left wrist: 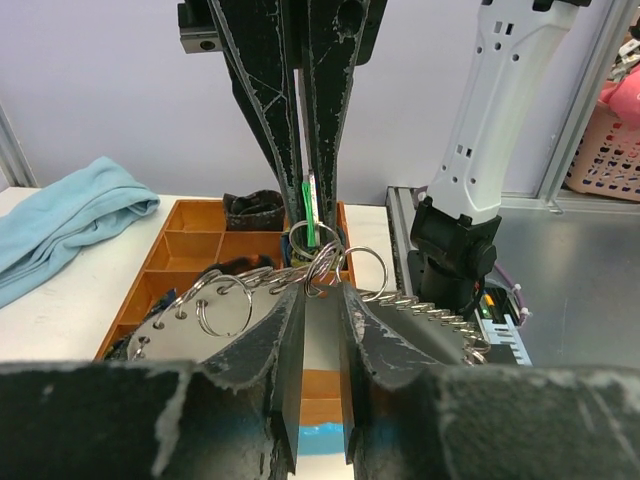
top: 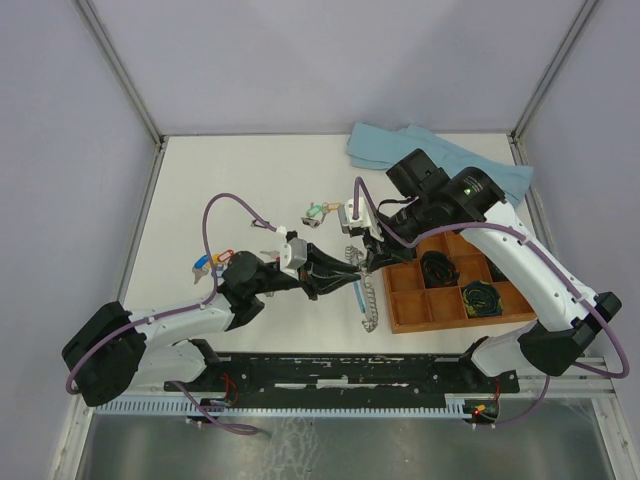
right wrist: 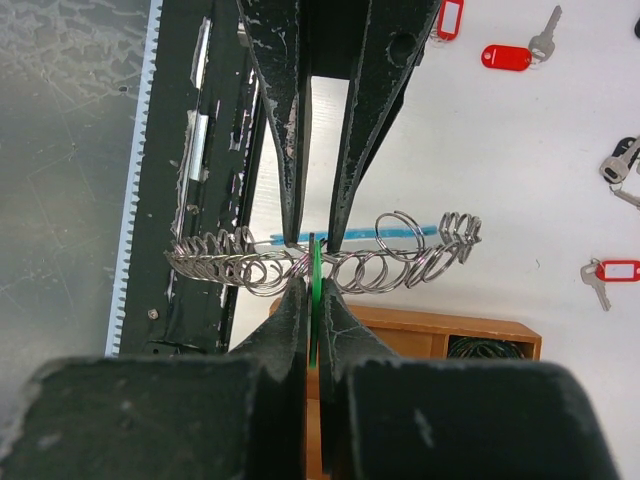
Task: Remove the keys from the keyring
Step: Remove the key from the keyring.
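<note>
The keyring (right wrist: 400, 265) is a strip of many small silver split rings with a light-blue arc (right wrist: 400, 232) behind it, held well above the table next to the tray. My left gripper (left wrist: 320, 290) is slightly open at the keyring's metal strip (left wrist: 225, 300). My right gripper (right wrist: 313, 285) faces it and is shut on a green key tag (right wrist: 314, 270) that hangs on the ring; the tag also shows in the left wrist view (left wrist: 308, 200). In the top view both grippers (top: 352, 268) (top: 372, 255) meet over the ring (top: 368, 300). Loose keys with red tags (right wrist: 505, 57) (right wrist: 617, 271) lie on the table.
An orange compartment tray (top: 400, 310) holding black coiled cable bundles (top: 438, 268) sits right of the ring. A light-blue cloth (top: 390, 145) lies at the back. More tagged keys lie at the left (top: 210, 262) and centre (top: 318, 210).
</note>
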Tool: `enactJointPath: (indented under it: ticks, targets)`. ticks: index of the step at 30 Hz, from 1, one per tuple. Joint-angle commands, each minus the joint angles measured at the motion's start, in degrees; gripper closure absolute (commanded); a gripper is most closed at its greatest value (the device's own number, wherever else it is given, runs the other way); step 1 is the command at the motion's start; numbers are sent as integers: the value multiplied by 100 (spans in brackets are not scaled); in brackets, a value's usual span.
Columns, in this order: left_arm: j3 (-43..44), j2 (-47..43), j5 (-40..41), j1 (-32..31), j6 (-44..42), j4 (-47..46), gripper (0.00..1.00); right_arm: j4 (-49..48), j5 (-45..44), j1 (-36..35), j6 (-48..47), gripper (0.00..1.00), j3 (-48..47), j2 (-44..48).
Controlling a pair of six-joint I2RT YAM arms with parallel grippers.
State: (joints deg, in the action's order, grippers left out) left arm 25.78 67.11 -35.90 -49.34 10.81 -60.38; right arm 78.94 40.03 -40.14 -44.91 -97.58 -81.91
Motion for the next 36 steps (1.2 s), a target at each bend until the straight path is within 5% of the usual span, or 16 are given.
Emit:
enactJointPath:
  ticks: [1, 19, 36]
  targets:
    - [237, -52, 39, -40, -87, -35, 73, -80, 178, -21, -110, 99, -24, 96]
    - [360, 35, -39, -40, -81, -65, 68, -101, -34, -86, -100, 99, -43, 71]
    - [289, -127, -22, -40, -218, 186, 97, -68, -331, -84, -37, 99, -156, 173]
